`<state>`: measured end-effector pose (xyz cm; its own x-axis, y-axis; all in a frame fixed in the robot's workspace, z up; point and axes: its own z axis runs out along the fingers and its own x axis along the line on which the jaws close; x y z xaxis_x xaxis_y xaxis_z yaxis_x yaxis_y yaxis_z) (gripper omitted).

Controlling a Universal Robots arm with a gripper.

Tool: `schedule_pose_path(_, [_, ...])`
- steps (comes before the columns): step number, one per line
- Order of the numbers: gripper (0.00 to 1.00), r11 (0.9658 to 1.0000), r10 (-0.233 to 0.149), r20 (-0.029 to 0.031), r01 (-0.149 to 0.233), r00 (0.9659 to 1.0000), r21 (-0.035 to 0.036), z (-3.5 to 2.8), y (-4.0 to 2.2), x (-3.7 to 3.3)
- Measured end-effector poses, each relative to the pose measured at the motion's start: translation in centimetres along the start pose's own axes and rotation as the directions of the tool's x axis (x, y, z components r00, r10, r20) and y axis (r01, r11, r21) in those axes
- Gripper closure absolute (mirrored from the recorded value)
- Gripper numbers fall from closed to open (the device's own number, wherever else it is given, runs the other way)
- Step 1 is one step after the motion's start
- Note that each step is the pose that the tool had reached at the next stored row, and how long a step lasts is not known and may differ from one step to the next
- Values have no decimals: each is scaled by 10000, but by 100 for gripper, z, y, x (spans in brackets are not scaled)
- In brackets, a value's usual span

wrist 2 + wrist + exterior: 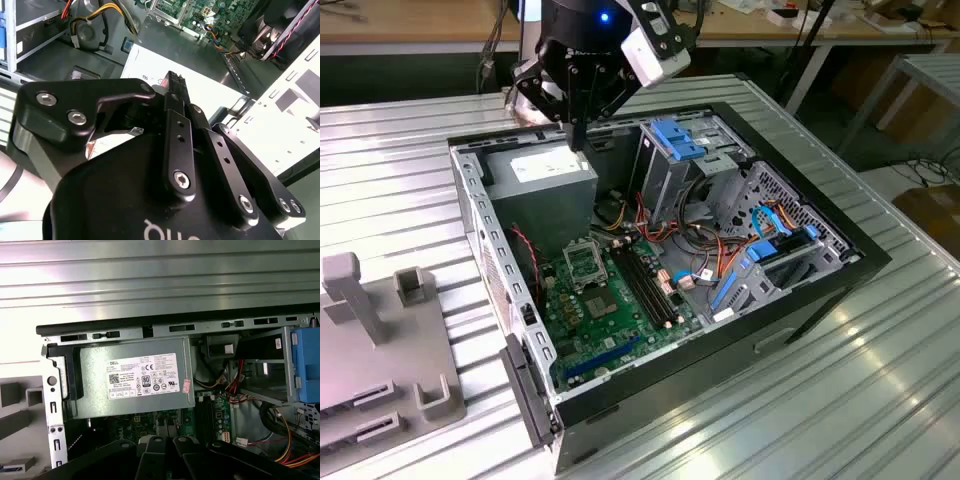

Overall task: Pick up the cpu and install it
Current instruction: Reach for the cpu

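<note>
Now the gripper point(578, 138) is hovering over the power supply point(545, 190) inside the open case point(472, 215), fingers pinched together; whether the cpu is sitting between them, I cannot tell. The motherboard point(615, 315) is lying beside the supply.

The case point(470, 200) lies open on top, so the way in is from above. The gripper point(577, 140), fingers drawn together, hangs just over the power supply point(540, 185), which fills the corner beneath it. Beside that block the motherboard point(610, 320) sits low, with open room above the socket point(582, 262) — hemmed in by the drive cage point(672, 150), a tangle of cables point(720, 262) and the case's side wall.
</note>
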<state>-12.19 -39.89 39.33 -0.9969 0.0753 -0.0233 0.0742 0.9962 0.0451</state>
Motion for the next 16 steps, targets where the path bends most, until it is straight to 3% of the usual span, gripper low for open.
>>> schedule_pose_path(8, [89,10000,2,-1,-2,10000,2,-1,-1,11])
schedule_pose_path(16, [89,10000,0,-4,0,10000,0,1,-12,155])
